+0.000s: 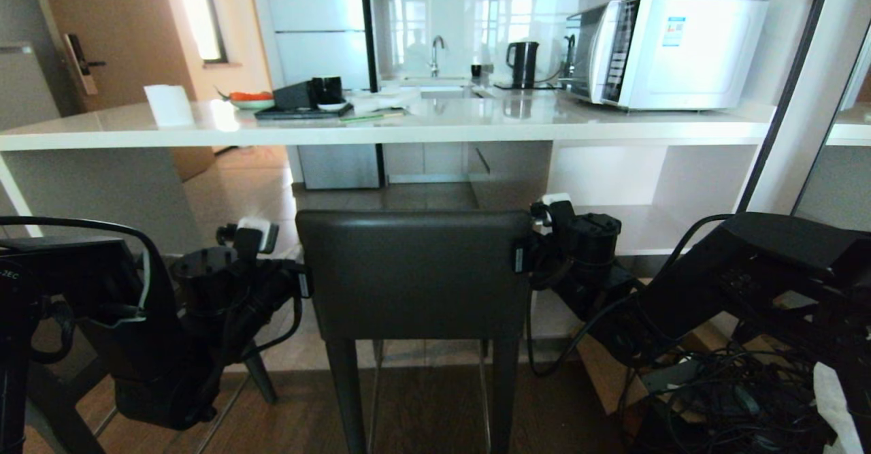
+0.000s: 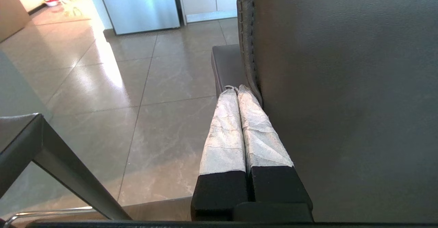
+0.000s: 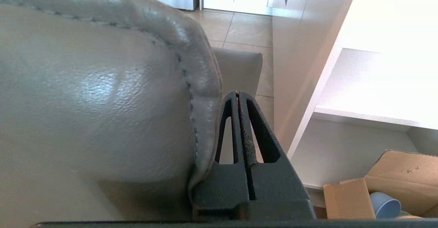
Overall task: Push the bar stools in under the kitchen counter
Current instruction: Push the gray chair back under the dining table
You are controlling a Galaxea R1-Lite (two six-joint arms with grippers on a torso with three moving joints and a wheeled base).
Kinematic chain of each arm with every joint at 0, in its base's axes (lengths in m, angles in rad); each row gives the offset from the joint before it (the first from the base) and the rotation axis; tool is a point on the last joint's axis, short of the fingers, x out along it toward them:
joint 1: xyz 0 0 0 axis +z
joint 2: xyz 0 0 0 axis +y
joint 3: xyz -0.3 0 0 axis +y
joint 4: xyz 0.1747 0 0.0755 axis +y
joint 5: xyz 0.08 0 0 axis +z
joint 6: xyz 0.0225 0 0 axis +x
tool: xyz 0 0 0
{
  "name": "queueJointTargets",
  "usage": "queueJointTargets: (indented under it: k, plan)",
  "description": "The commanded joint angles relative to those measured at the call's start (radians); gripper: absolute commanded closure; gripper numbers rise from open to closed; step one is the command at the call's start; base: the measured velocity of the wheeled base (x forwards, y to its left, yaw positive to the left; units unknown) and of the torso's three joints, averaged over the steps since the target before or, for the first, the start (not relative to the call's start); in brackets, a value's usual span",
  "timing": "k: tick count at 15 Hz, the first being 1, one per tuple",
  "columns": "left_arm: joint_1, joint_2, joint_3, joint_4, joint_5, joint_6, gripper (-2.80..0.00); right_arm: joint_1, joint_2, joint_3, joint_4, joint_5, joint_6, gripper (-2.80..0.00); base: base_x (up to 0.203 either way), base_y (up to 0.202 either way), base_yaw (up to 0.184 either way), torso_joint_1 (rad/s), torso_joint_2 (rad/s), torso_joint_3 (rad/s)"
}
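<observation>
One bar stool stands in front of me, its dark grey backrest (image 1: 415,273) just short of the white kitchen counter (image 1: 408,131). My left gripper (image 2: 236,88) is shut, and its white-wrapped fingers lie along the backrest's left edge (image 2: 251,50) with nothing held. My right gripper (image 3: 237,93) is also shut and empty, pressed against the backrest's right edge (image 3: 202,94). Past both edges a strip of the stool's seat (image 2: 226,64) shows. A second bar stool (image 2: 24,132) is to the left, mostly hidden by my left arm; only a seat corner, a leg (image 1: 262,376) and a chrome bar show.
On the counter are a microwave (image 1: 670,49), a dark tray with cups (image 1: 303,108) and a white roll (image 1: 169,105). White open shelving (image 1: 612,182) stands under the counter's right end. A cardboard box (image 3: 376,187) and cables lie at the right.
</observation>
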Motion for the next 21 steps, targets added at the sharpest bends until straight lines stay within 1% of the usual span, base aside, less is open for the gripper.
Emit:
queueJointTargets:
  k: [1, 3, 4, 21]
  plan:
    - [0.001, -0.002, 0.002, -0.007, 0.002, 0.000, 0.00, 0.001, 0.003, 0.002, -0.004, -0.003, -0.002, 0.00, 0.000, 0.000, 0.000, 0.000, 0.00, 0.000]
    - [0.003, 0.000, 0.000, -0.007, 0.002, 0.000, 0.00, 0.001, 0.003, 0.002, -0.004, -0.004, -0.002, 0.00, 0.000, 0.000, 0.000, 0.000, 0.00, 0.000]
    - [0.003, 0.000, 0.000, -0.007, 0.004, 0.000, 0.00, 0.001, 0.003, 0.002, -0.004, -0.004, -0.002, 0.00, 0.134, 0.000, -0.002, -0.015, -0.01, 0.011]
    - [0.006, 0.005, 0.002, -0.007, 0.002, 0.000, 0.00, 0.001, 0.003, 0.005, -0.006, -0.005, -0.004, 0.00, 0.188, 0.000, 0.001, 0.002, 0.00, 0.004]
